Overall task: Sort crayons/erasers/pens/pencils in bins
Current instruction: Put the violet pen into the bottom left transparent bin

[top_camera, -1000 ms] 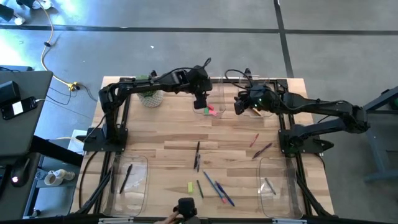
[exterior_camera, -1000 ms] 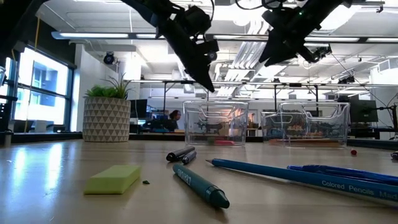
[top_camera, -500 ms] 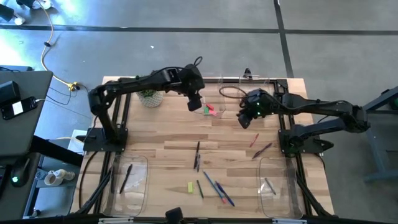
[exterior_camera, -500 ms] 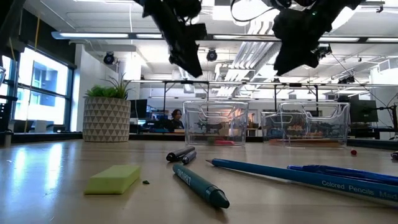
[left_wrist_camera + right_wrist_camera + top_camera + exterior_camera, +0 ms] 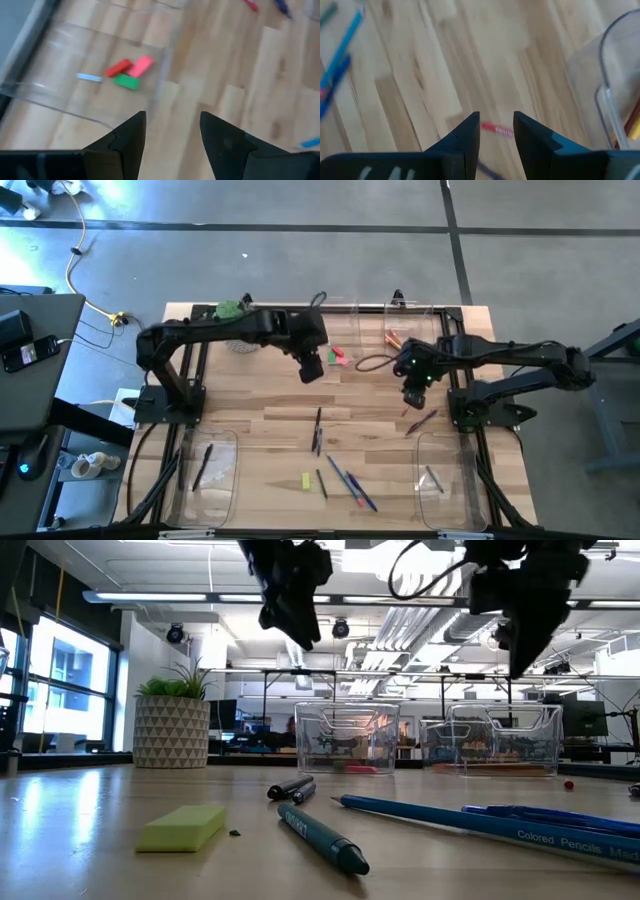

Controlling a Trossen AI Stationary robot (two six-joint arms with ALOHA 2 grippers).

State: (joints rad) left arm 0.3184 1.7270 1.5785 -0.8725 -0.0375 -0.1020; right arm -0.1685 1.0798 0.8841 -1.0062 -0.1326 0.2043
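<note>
risk check: right claw over a red stick, left claw empty beside the eraser bin

the right claw [image 5: 414, 392] hangs above the worktop [image 5: 370, 420], near a short red stick [image 5: 497, 130] that shows just ahead of its fingers in the right wrist view. its fingers stand a little apart with nothing between them. the left claw [image 5: 311, 367] hovers just beside the far-left bin [image 5: 90, 80], fingers spread and empty. inside that bin lie three erasers: red [image 5: 119, 67], pink [image 5: 140, 65] and green [image 5: 125, 81]. the far-right bin [image 5: 410, 330] holds orange-tan pencils [image 5: 392, 338].

where the remaining work is: a loose cluster of blue sticks [image 5: 350, 482] and a yellow-green eraser [image 5: 306, 480] sits near the front edge, dark pens [image 5: 317, 430] lie mid-worktop, and a purple stick [image 5: 424, 420] lies just beside the red one. two more bins, front-left [image 5: 208, 470] and front-right [image 5: 440, 470], each hold one item.

judged risks:
- the red stick is thin and flat on the wood; a narrow finger gap could straddle badly and pinch one end, flipping it away.
- the purple stick is near enough to be nudged or caught along with it.
- whether the red stick is a crayon or a pencil cannot be told, so the wrong bin is a possible outcome.
- a descent too deep would scrape the fingertips on the worktop.
</note>
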